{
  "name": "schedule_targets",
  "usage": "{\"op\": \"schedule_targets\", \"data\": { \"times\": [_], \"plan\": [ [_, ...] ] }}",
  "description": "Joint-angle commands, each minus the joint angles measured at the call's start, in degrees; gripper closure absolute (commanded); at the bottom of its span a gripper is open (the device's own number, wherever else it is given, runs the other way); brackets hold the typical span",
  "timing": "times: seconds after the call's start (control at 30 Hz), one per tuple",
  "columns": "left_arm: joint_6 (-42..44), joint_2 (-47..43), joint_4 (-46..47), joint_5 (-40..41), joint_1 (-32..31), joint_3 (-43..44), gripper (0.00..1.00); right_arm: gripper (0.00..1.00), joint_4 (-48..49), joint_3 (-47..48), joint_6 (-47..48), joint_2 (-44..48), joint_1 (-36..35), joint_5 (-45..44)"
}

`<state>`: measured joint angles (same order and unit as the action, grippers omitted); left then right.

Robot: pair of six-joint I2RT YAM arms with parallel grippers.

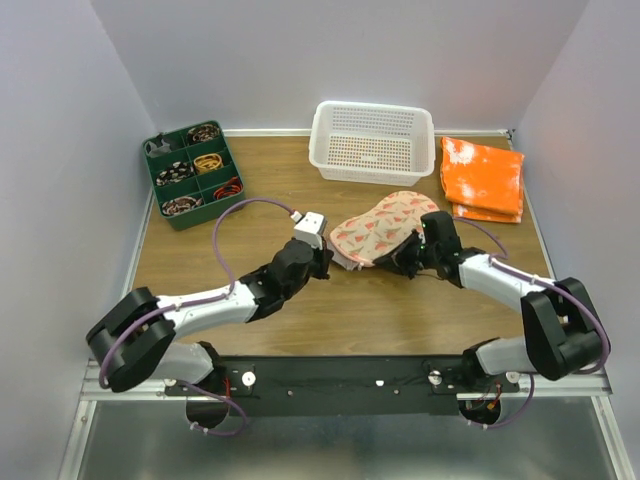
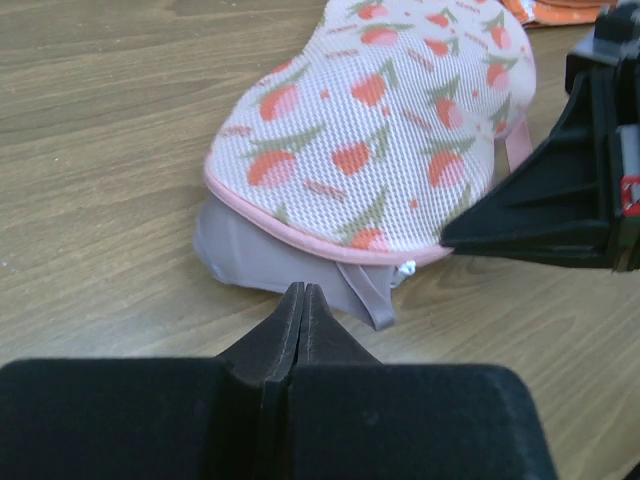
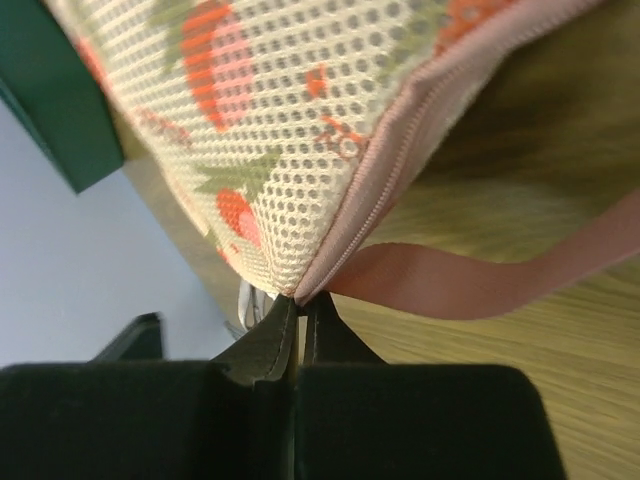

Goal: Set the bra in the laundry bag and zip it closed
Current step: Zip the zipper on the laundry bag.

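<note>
Bra (image 2: 250, 250) pokes out under laundry bag (image 2: 370, 130), just ahead of L gripper (image 2: 302, 295): fingers together, empty. R gripper (image 3: 300, 305) fingers together at bag's zip rim; hold unclear.

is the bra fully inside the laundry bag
No, partly out: the bra pokes out grey beneath the rim of the laundry bag.

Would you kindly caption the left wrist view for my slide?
Left gripper, jaws shut, before the laundry bag; bra peeking out underneath.
</note>
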<state>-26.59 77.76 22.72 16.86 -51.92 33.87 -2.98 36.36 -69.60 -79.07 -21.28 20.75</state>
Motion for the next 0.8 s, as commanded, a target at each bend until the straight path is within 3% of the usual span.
{"op": "schedule_targets", "data": {
  "times": [0.0,0.07,0.1,0.23,0.47,0.6,0.77],
  "plan": [
    [-3.5,-5.2,-5.6,1.8,-0.1,-2.4,0.98,0.86,-1.9,-6.6,-0.8,4.4,0.1,-1.3],
    [-3.6,-5.2,-5.8,1.8,-0.1,-2.7,0.98,0.76,-2.0,-8.0,-0.7,5.1,0.2,1.1],
    [-3.9,-5.2,-6.0,1.7,-0.1,-2.7,0.98,0.65,-3.0,-7.7,0.5,6.1,0.1,1.2],
    [-4.3,-4.5,-6.2,0.4,-0.1,-1.9,0.98,0.48,-9.8,-4.2,3.2,10.5,0.1,-2.2],
    [-5.1,-2.0,-4.4,-1.0,-0.1,-2.1,0.98,0.47,-15.9,6.0,12.7,7.6,-0.1,-5.6],
    [-6.5,1.4,-5.0,-1.2,0.0,-0.7,0.99,0.50,-21.9,14.2,25.7,2.8,-1.1,-10.5],
    [-8.0,3.4,-3.2,-3.2,0.0,-0.6,0.99,0.50,-26.2,19.9,34.8,2.5,-1.7,-15.0]
  ]
}}
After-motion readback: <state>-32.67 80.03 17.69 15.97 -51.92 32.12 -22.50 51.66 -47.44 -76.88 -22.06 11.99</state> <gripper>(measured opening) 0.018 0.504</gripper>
